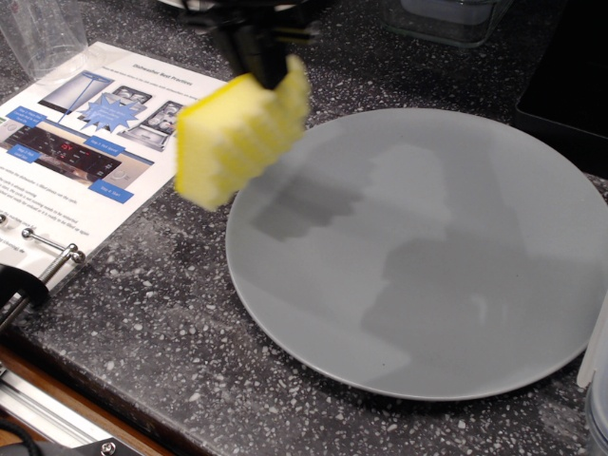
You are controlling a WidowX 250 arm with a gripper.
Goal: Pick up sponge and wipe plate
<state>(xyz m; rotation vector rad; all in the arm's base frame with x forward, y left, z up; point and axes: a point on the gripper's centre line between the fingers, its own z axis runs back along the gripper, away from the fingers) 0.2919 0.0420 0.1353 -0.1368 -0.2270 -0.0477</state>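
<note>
The yellow sponge (240, 141) with its wavy ridged face hangs in the air, tilted, over the left edge of the plate. It is blurred by motion. My black gripper (264, 66) comes in from the top edge and is shut on the sponge's upper end. The large grey plate (427, 247) lies flat on the dark speckled counter, right of centre, and mirrors the arm's dark shape. The sponge is above the plate; I cannot tell if it touches it.
A printed instruction sheet (85, 142) lies on the counter at the left. A clear container (446, 17) stands at the back. A dark object (570, 85) fills the right rear corner. A metal clamp (43, 261) sits at the left front edge.
</note>
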